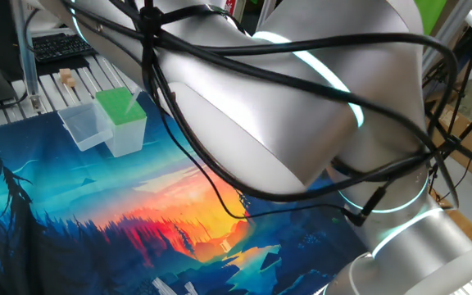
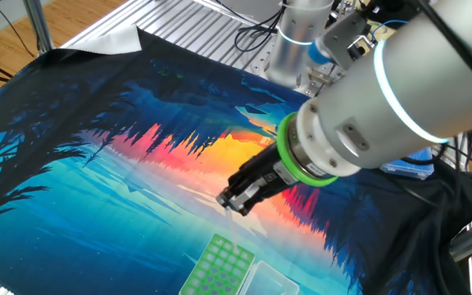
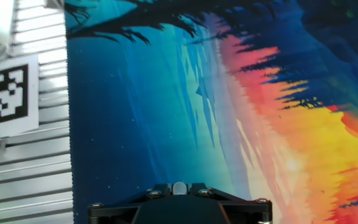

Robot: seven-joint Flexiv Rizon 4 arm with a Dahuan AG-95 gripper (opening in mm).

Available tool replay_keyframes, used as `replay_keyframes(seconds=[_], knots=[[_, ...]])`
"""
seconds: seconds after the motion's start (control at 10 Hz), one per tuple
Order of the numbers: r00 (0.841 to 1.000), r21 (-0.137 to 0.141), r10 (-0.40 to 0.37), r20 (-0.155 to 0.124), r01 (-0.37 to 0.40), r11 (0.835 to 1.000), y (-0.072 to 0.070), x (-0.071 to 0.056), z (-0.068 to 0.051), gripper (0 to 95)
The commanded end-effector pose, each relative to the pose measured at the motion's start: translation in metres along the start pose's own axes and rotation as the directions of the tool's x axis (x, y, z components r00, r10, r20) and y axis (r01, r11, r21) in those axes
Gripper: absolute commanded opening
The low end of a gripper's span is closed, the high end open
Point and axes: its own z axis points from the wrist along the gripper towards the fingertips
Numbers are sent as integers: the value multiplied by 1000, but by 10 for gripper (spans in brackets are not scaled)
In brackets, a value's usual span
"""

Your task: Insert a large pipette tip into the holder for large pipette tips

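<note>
Closest in, the hand view shows a small whitish round thing at the middle of the hand's dark body, most likely the open collar of the large pipette tip [image 3: 179, 187] seen end-on, though so little shows that I cannot be sure. In the other fixed view the fingers [image 2: 251, 184] stand narrow, almost together, slanting down over the printed forest mat [image 2: 138, 164], which fits a pinch on something that thin. By its look the tip should weigh next to nothing. It is a stiff, thin-walled cone, smooth and slippery, with a fine point that would bend or chip if pushed against a rim. The place to hold it is the thicker upper part near the collar. A light squeeze there keeps it from pivoting and leaves the taper free to enter a hole. Past the fingers, and apart from them, the holder [image 2: 220, 266] sits on the mat with its green perforated top facing up. The holes are small, so the tip probably has to come in nearly upright and drop under almost no force. Just beside the holder lies a clear plastic tub [image 2: 270, 283]. Farther off, a keyboard lies beyond the slatted metal counter [image 1: 97, 75].
</note>
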Motion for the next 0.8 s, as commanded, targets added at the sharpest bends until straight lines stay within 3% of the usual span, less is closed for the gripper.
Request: replay_keyframes(seconds=[0.1,0.2,0.3,0.8], knots=[[1000,-11,-3,22,3,1000,-2,-2,1,0],[999,-31,0,48,1,1000,-2,-2,1,0],[998,-37,1,55,1,999,-2,-2,1,0],[998,-44,17,53,-14,999,-2,-2,1,0]])
